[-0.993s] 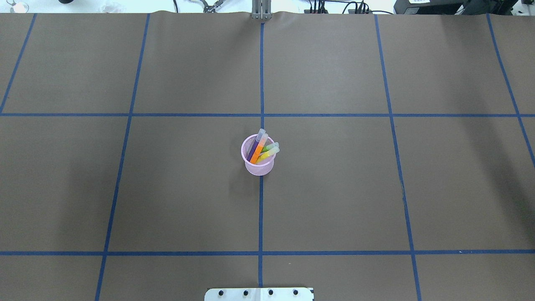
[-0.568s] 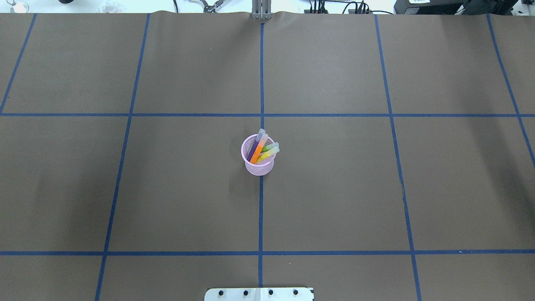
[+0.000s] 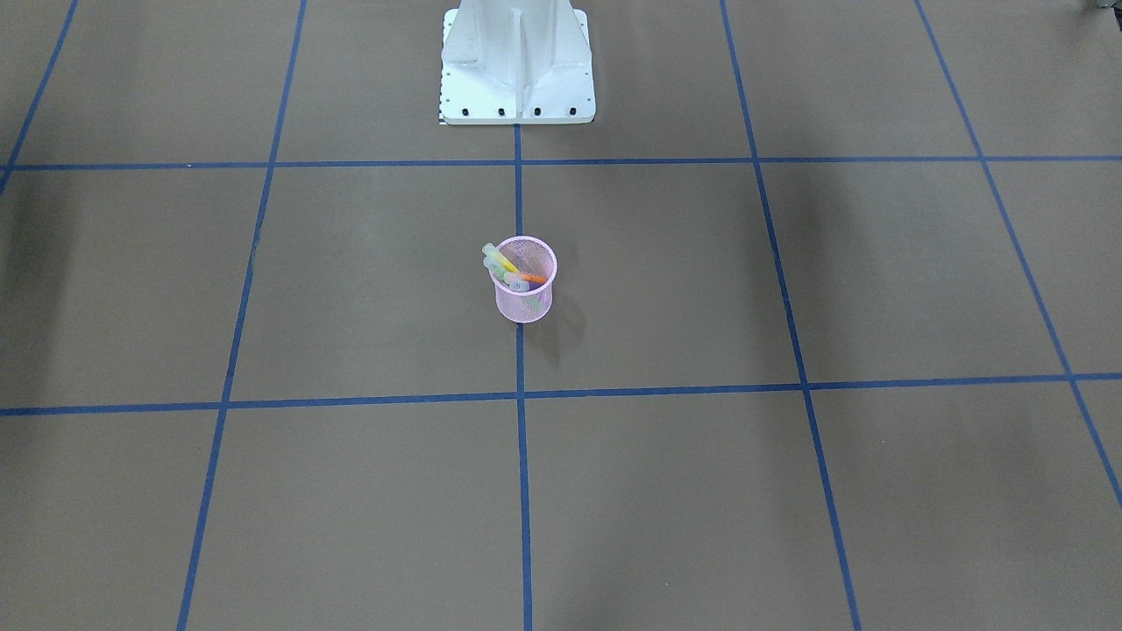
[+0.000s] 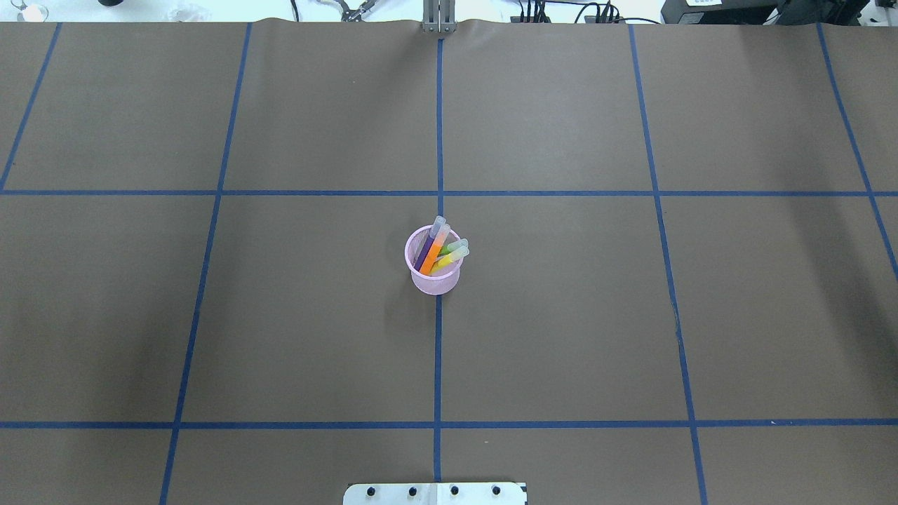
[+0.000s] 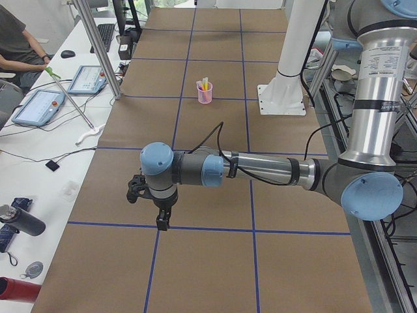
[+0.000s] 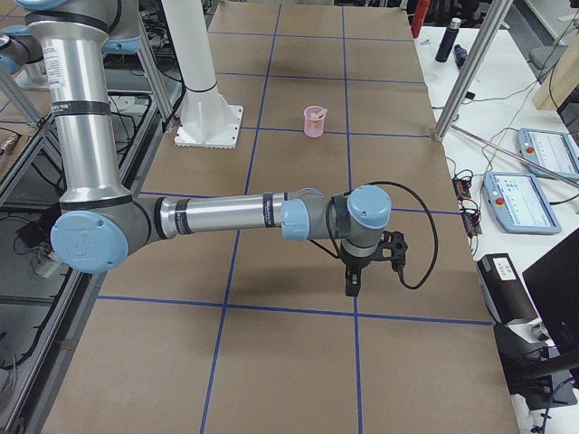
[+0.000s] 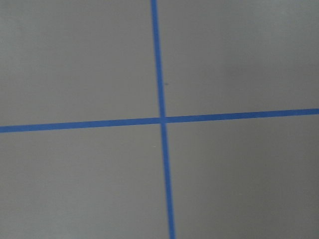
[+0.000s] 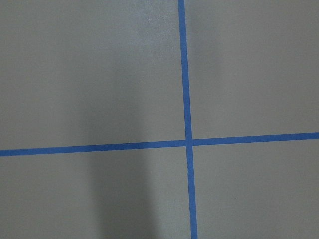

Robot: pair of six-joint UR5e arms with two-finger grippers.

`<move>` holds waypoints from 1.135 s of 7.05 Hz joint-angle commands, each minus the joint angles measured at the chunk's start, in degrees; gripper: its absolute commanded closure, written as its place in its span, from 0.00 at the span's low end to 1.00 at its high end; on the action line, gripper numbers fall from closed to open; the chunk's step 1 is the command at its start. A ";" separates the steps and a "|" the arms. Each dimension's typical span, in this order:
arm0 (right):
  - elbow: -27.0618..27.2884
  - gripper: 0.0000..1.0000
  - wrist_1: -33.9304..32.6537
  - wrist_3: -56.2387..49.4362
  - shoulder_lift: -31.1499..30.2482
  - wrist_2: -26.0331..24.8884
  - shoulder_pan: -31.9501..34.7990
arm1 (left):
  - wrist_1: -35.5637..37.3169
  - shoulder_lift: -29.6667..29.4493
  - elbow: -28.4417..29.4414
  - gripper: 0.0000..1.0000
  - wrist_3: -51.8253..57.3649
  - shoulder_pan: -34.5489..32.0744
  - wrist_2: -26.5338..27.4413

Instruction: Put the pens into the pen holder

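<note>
- Evidently nothing in the pen holder has shifted in the last second; all four pens (image 4: 433,254) stand in the pen holder (image 4: 436,279) — task looks finished
- left gripper (image 5: 161,220) and right gripper (image 6: 351,286) hang well apart from the pen holder; fingers spread or pressed together — cannot tell

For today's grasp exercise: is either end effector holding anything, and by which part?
Nothing appears held: the pens stand in the pen holder; the left end effector and right end effector hang bare.
</note>
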 commanded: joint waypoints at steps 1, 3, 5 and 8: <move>0.63 0.00 -0.08 -0.01 -0.35 -0.44 0.00 | -0.40 1.19 0.61 0.00 0.11 0.06 0.16; 1.50 0.00 -0.17 -0.01 -1.83 -0.79 0.00 | -0.84 1.27 0.44 0.00 0.20 0.06 0.16; 1.86 0.00 -0.43 -0.10 -2.01 -1.95 0.00 | -1.10 0.84 0.87 0.00 -1.20 0.14 0.08; 2.22 0.00 -0.43 -0.01 -2.37 -2.55 -0.26 | -4.61 0.13 3.33 0.00 -5.86 1.10 0.08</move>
